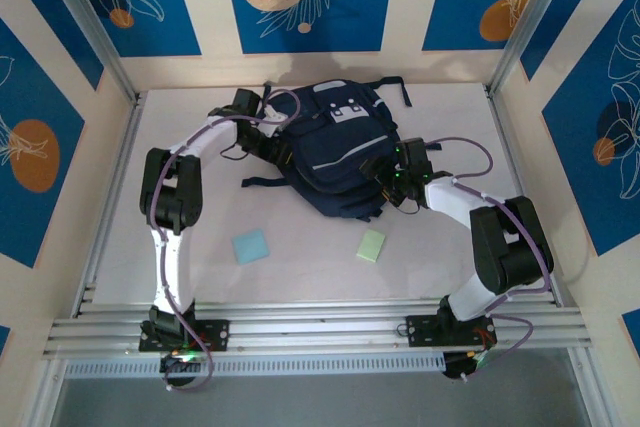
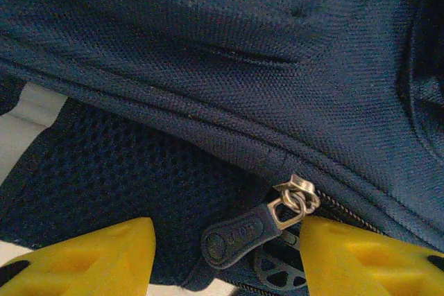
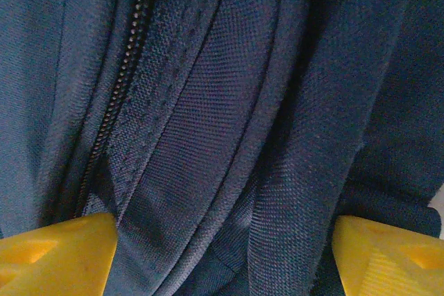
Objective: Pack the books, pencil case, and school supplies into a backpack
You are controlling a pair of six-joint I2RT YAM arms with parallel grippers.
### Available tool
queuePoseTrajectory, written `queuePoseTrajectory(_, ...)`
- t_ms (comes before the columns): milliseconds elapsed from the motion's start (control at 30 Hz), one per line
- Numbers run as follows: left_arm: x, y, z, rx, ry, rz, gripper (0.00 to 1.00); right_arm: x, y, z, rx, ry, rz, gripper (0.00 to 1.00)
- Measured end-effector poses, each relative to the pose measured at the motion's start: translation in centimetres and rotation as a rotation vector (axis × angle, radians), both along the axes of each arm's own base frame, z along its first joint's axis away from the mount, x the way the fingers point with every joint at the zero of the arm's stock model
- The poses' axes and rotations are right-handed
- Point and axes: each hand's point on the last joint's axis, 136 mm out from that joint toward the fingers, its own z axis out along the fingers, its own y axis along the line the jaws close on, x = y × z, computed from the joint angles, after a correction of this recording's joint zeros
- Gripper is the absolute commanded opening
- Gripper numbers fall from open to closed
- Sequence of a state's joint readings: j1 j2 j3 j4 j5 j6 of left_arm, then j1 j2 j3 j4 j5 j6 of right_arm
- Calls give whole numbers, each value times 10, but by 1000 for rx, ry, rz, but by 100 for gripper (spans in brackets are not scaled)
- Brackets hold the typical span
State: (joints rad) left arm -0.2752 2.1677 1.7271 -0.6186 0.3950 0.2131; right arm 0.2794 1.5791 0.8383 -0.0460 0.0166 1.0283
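Backpack (image 1: 340, 152) — zipper pull (image 2: 239, 235) lies loose between the half-open left fingers (image 2: 83, 258); right fingers (image 3: 55, 251) spread wide across its fabric, gripping nothing.

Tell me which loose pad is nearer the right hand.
The pale green pad, the smaller one, on the table by the right hand; the light blue pad lies farther left.

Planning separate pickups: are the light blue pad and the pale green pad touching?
Apart. Top view: bare table separates the light blue pad from the pale green pad.
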Motion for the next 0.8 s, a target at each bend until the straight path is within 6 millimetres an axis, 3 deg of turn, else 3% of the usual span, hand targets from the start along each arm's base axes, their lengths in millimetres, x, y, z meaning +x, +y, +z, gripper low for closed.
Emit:
queuePoseTrajectory(300, -5, -12, 5, -28, 11, -31, 19, 3, 2, -2, 3, 7, 5, 81)
queuePoseTrajectory(400, -9, -16, 8, -33, 20, -45, 0, 3, 3, -2, 3, 9, 6, 81)
queuePoseTrajectory(633, -23, -19, 6, -15, 61, -50, 0, 5, 6, -3, 10, 10, 10, 80)
queuePoseTrajectory(800, -59, -23, 12, 39, 79, -77, 0, 9, 14, -4, 30, -4, 16, 78)
